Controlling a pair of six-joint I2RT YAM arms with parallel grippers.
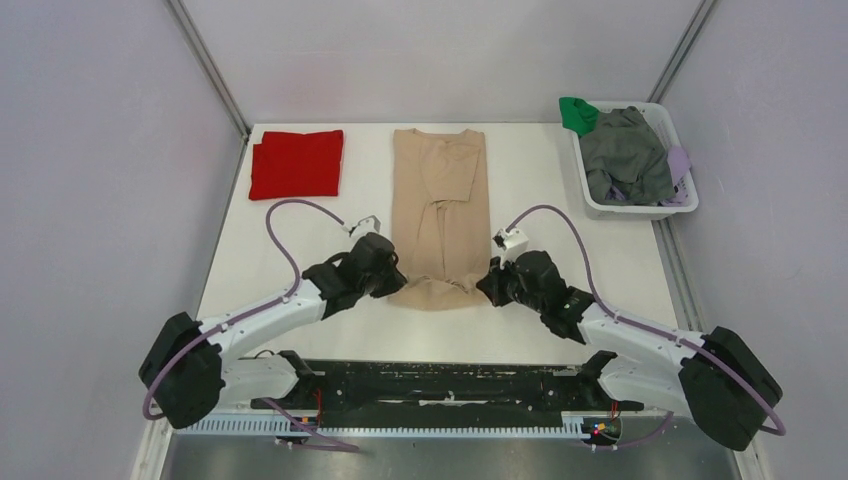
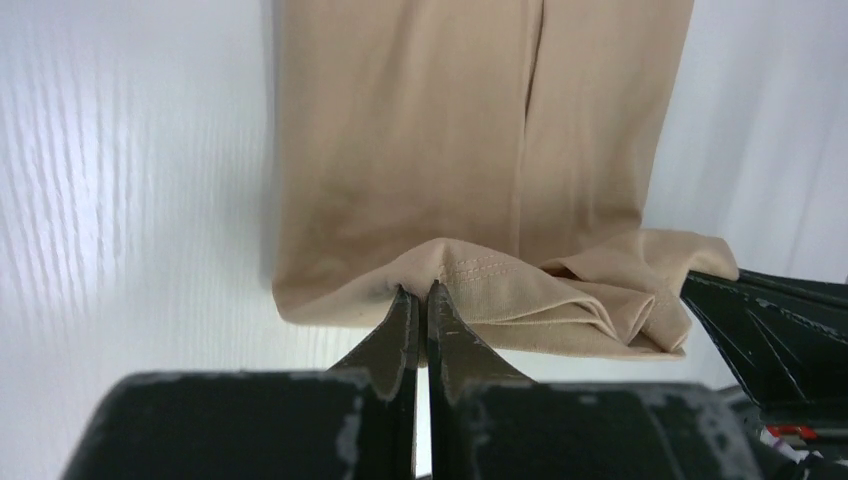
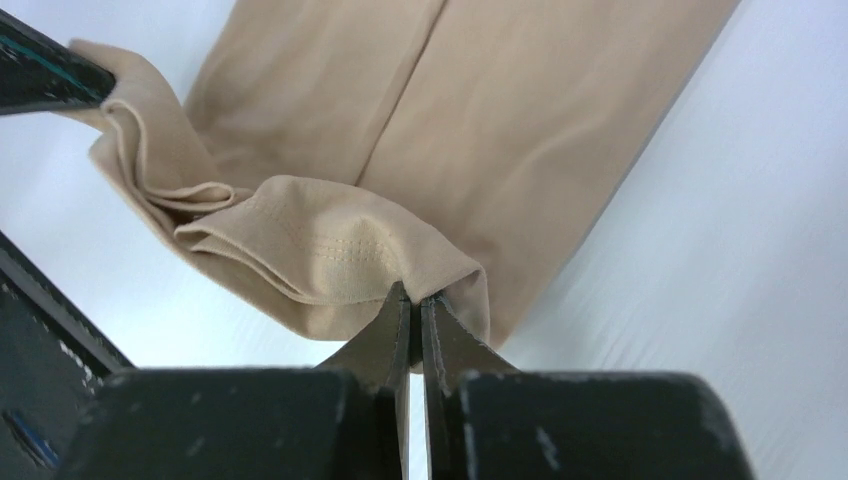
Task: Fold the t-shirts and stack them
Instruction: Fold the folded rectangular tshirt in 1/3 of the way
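From above, the beige t-shirt [image 1: 438, 190] lies lengthwise in the middle of the white table [image 1: 540, 160]. It is already narrowed to a long strip, with its collar at the far end. The red t-shirt [image 1: 296, 163] sits folded to a rectangle at the far left corner, well apart, and a white basket [image 1: 640, 210] of more clothes stands at the far right. The left gripper [image 1: 396, 285] and right gripper [image 1: 485, 284] meet the strip's near hem at its 2 corners. In the left wrist view, the left gripper [image 2: 420, 295] has its jaws pinched together on the stitched hem near the left corner, the cloth puckering into the pinch. In the right wrist view, the right gripper [image 3: 412, 298] is likewise clamped on the hem at the right corner, with loose folds sagging between the 2 grips. The shirt looks light, thin and limp, so it will likely drape and wrinkle rather than hold its shape. The hem corners seem the right hold, kept taut and level while the near end is carried toward the collar; otherwise the layers may slide apart.
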